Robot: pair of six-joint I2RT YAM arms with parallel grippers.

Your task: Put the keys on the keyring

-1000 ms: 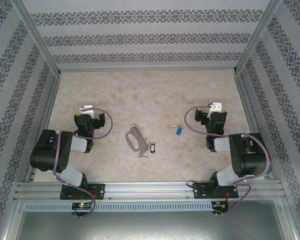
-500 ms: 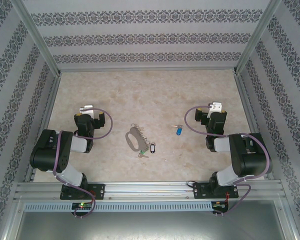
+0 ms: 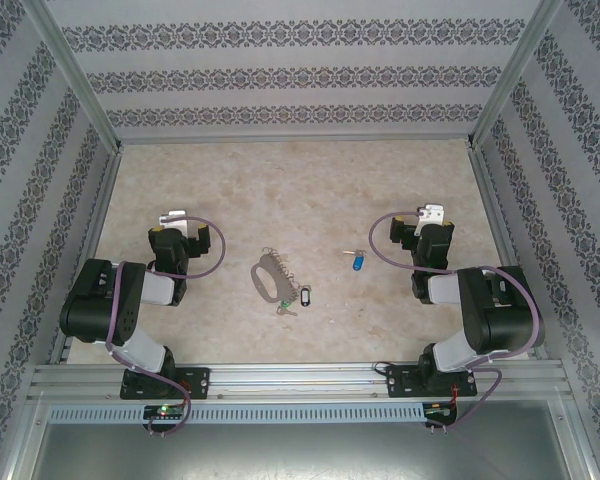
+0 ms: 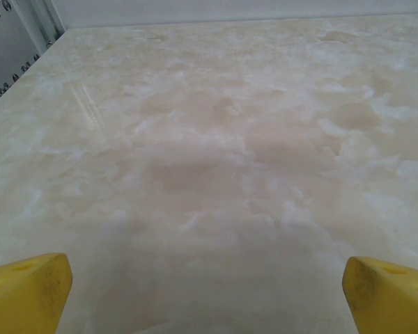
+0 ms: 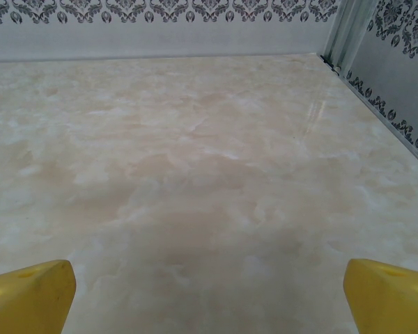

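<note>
The blue-headed key point(image 3: 357, 262) lies on the marble table, a little left of my right gripper point(image 3: 435, 215). The grey oblong keyring point(image 3: 267, 277) lies in the middle, between the two arms, with a black-tagged key point(image 3: 303, 297) and a small greenish key point(image 3: 287, 311) at its near end. My left gripper point(image 3: 174, 218) rests to the left of the keyring. Both grippers are open: in each wrist view the yellow fingertips point(image 4: 28, 289) point(image 5: 29, 293) sit far apart at the bottom corners with bare table between them.
Patterned walls with aluminium posts point(image 3: 80, 75) enclose the table on three sides. A metal rail point(image 3: 300, 378) carries the arm bases at the near edge. Bare marble stretches ahead of both grippers toward the back wall.
</note>
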